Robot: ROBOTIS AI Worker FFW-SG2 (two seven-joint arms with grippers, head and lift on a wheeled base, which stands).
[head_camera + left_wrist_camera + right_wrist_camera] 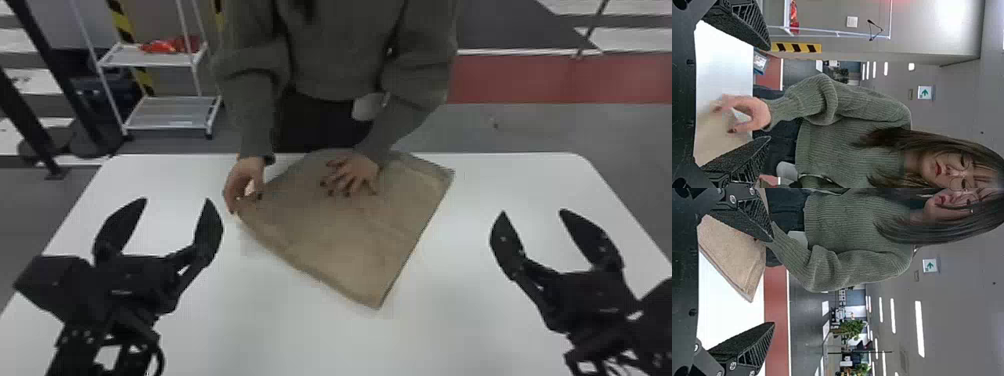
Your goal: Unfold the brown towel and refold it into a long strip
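1. Brown towel (345, 235): spread askew on the white table (450, 320), between the grippers; beneath a person's flat hand (354, 172), with the other hand (245, 180) at its left corner
2. Likely light, soft and limp, with little risk of breaking or slipping; best pinched low at the near corner or an edge, once clear of fingers
3. Left gripper (176, 200): opened wide, empty; right gripper (532, 211): likewise spread wide, empty; no contact with the towel from either
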